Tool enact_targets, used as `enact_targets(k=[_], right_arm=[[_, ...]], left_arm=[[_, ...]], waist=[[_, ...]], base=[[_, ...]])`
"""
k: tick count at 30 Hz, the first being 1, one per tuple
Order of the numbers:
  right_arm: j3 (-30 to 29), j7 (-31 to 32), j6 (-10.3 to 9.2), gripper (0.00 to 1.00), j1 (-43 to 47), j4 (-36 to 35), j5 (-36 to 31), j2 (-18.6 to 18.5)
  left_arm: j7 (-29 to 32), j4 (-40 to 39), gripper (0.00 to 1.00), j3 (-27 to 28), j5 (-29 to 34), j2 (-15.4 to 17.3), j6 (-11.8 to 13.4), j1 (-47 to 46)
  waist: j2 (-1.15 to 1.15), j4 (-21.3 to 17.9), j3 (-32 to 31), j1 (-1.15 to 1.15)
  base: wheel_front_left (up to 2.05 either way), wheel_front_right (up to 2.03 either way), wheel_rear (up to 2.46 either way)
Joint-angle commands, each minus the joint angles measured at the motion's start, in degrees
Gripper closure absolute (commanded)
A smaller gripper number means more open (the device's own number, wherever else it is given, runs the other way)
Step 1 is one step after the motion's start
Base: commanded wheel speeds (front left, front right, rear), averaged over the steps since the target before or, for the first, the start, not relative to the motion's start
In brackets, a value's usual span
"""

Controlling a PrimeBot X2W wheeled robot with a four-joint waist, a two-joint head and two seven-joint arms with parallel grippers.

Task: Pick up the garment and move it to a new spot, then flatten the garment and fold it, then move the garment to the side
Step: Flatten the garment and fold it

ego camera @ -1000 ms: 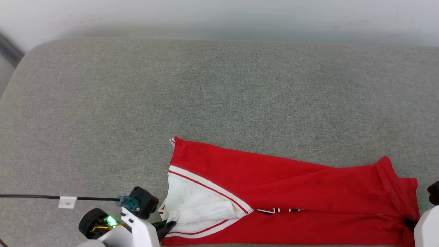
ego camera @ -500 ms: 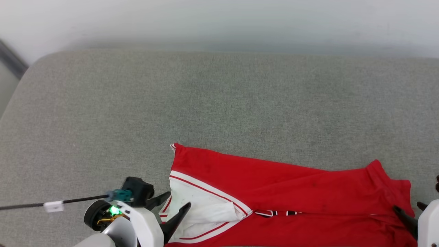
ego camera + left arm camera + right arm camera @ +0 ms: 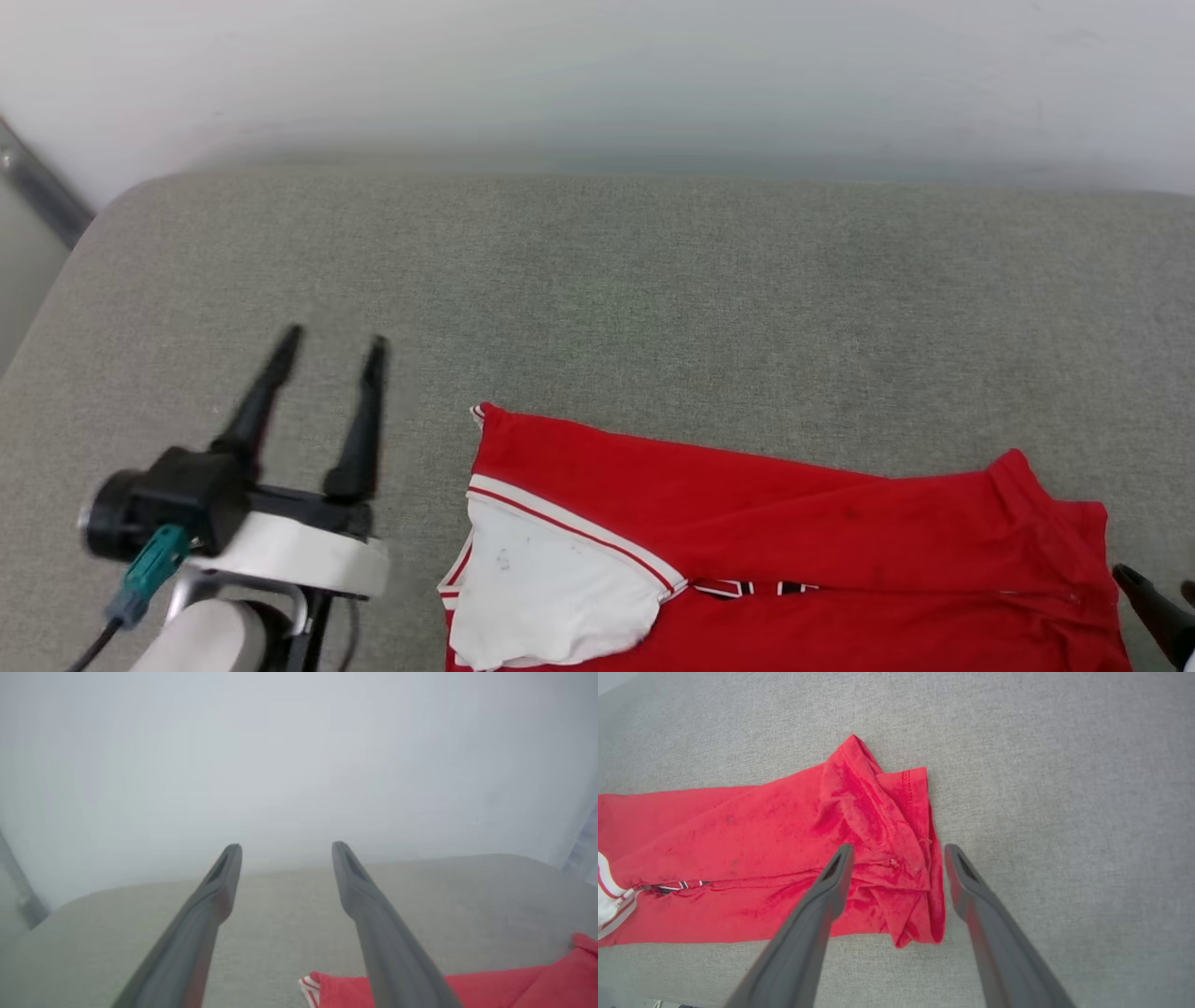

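The garment (image 3: 794,541) lies folded lengthwise on the grey cushion, red side up. Its white sleeve (image 3: 551,597) with striped trim is at its left end, and a strip of black lettering peeks out at the fold. My left gripper (image 3: 334,338) stands open to the left of the garment, clear of it, fingers pointing away. In the left wrist view the left gripper (image 3: 286,848) is open and holds nothing, with the garment (image 3: 490,989) at the lower right. My right gripper (image 3: 898,849) is open above the bunched hem end of the garment (image 3: 878,826), holding nothing; one of its fingertips (image 3: 1134,583) shows at the lower right.
The grey cushion (image 3: 597,299) stretches wide behind and to the left of the garment. A pale wall (image 3: 597,75) runs along its far side. The cushion's rounded corner (image 3: 103,215) drops off at the far left, beside a grey strip.
Both grippers opened and let go of the garment. The left gripper lifted and swung left, away from the sleeve. The right gripper drew back from the hem. The camera tilted.
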Motion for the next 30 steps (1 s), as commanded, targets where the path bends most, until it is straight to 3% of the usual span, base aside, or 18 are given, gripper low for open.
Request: enact_targets(k=[1,4,8,13,18,20,21,30], right_arm=[[-1.5,0.15,-0.02,0.0,0.27,0.61,-1.08,1.67],[-4.42,0.37,-0.03,0.0,-1.27,2.21,-1.72,4.7],[-7.13,-0.87,-0.03,0.0,-3.4,5.11,-1.77,7.19],[-10.53,-3.08,-0.03,0.0,-6.29,11.72,-0.15,8.5],[-10.75,-3.0,-0.03,0.0,-6.96,15.91,0.95,8.67],[-10.16,-3.44,-0.03,0.0,-7.15,17.79,1.69,8.61],[-8.49,-4.77,-0.03,0.0,-6.93,20.65,2.12,8.36],[1.38,-5.56,0.33,0.0,-6.24,25.86,8.35,10.84]], left_arm=[[-0.28,-1.42,0.0,4.07,5.95,-1.94,1.44,3.38],[-0.26,-5.05,0.0,9.57,14.15,-6.2,0.95,6.82],[-0.26,-7.69,0.0,14.45,21.11,-10.6,-1.55,10.75],[-0.27,-7.83,0.0,17.93,26.78,-14.93,-5.93,12.15],[-0.28,-7.81,0.0,19.63,28.76,-17.2,-8.24,11.81],[-0.28,-7.88,0.0,20.4,29.36,-18.08,-9.39,11.6],[-0.28,-7.74,0.0,21.51,30.03,-19.4,-11.17,11.16],[-0.28,-6.44,0.0,24.01,31.64,-22.49,-14.99,11.24]], waist=[[0.0,0.06,0.25,0.0],[0.0,0.2,0.59,0.0],[0.0,0.64,1.36,0.0],[0.0,1.88,2.72,0.0],[0.0,2.73,3.55,0.0],[0.0,3.03,4.03,0.0],[0.0,3.59,4.79,0.0],[0.0,4.28,5.08,0.0]], base=[[0.0,0.0,0.0],[0.0,0.0,0.0],[0.0,0.0,0.0],[0.0,0.0,0.0],[0.0,0.0,0.0],[0.0,0.0,0.0],[0.0,0.0,0.0],[0.0,0.0,0.0]])
